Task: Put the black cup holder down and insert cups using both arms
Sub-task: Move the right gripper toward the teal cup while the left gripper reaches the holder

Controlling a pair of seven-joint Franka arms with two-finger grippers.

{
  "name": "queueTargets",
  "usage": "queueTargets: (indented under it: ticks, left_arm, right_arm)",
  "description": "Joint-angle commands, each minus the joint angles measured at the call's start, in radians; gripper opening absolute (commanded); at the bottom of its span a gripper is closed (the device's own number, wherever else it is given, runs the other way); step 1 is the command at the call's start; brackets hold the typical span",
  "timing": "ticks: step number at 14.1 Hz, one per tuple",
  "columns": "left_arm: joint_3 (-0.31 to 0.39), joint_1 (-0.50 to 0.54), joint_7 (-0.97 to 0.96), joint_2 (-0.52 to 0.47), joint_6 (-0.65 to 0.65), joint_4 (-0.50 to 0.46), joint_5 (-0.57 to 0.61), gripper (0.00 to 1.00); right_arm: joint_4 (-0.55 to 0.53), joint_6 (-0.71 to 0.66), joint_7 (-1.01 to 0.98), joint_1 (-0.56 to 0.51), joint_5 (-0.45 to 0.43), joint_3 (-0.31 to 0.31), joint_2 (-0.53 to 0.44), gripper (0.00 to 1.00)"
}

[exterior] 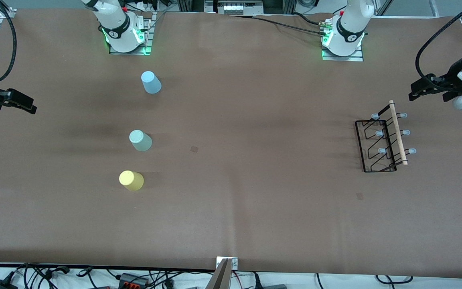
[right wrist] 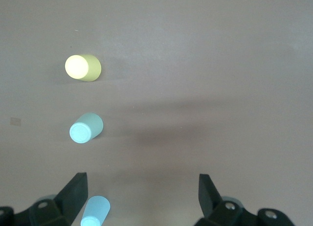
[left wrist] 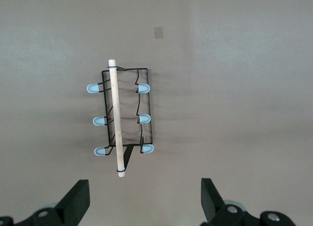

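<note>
Both white jointed arms run off the front view's side edges, so you only get bits of them. In the right wrist view the small light blue plastic cup (right wrist: 95,211) is chopped by the frame edge and partly hidden by a black gripper finger (right wrist: 73,192).

Left end effector (left wrist: 142,206), right end effector (right wrist: 142,204): raised, fingers spread.

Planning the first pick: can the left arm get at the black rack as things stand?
Probably yes. The left gripper, jaws open, hangs near the rack, and nothing stands by it; the cups sit toward the right arm's end.
</note>
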Motion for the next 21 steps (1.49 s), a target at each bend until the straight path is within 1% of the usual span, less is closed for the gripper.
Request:
queueTargets:
  ticks: [1, 3, 5, 6, 8, 9, 12, 14, 15, 17, 18, 19, 21]
  left_arm:
    - [0.005, 0.004, 0.014, 0.003, 0.005, 0.009, 0.002, 1.00]
    - [0.004, 0.004, 0.014, 0.003, 0.005, 0.009, 0.002, 1.00]
    - [0.005, 0.004, 0.015, 0.003, 0.006, 0.013, 0.002, 1.00]
    - [0.005, 0.005, 0.015, 0.003, 0.008, 0.013, 0.002, 1.00]
    - [-0.005, 0.007, 0.015, 0.003, 0.008, 0.020, 0.002, 1.00]
    - [-0.007, 0.008, 0.015, 0.005, 0.011, 0.027, 0.001, 1.00]
    - [-0.005, 0.008, 0.017, 0.015, 0.017, 0.029, 0.002, 1.00]
    - [0.004, 0.010, 0.020, 0.018, 0.017, 0.030, 0.002, 1.00]
    - [0.004, 0.010, 0.020, 0.022, 0.017, 0.030, 0.004, 1.00]
    - [0.005, 0.021, 0.020, 0.025, 0.017, 0.029, 0.004, 1.00]
    - [0.005, 0.022, 0.020, 0.025, 0.017, 0.029, 0.002, 1.00]
    - [0.005, 0.022, 0.020, 0.028, 0.020, 0.030, 0.004, 1.00]
    - [0.005, 0.022, 0.022, 0.032, 0.020, 0.030, 0.004, 1.00]
  right_arm:
    - [0.020, -0.012, -0.010, -0.007, 0.002, 0.004, 0.009, 1.00]
    - [0.022, -0.012, -0.014, -0.007, 0.015, 0.002, 0.025, 1.00]
    - [0.020, -0.015, -0.019, -0.004, 0.015, 0.004, 0.064, 1.00]
    - [0.020, -0.024, -0.028, -0.006, 0.016, 0.004, 0.086, 1.00]
    - [0.008, -0.066, -0.057, -0.006, 0.013, 0.002, 0.095, 1.00]
    - [-0.041, -0.041, -0.060, -0.006, 0.016, 0.004, 0.086, 1.00]
    - [-0.182, 0.138, -0.050, 0.007, 0.016, 0.007, 0.068, 1.00]
    - [-0.339, 0.312, -0.022, 0.033, 0.016, 0.008, 0.033, 1.00]
    - [-0.427, 0.398, 0.031, 0.049, 0.016, 0.008, 0.010, 1.00]
    - [-0.545, 0.512, 0.122, 0.095, 0.013, 0.008, -0.004, 1.00]
    - [-0.597, 0.578, 0.128, 0.102, 0.012, 0.010, -0.006, 1.00]
    - [-0.619, 0.601, 0.128, 0.103, 0.012, 0.011, -0.004, 1.00]
    - [-0.619, 0.582, 0.128, 0.126, 0.013, 0.011, 0.000, 1.00]
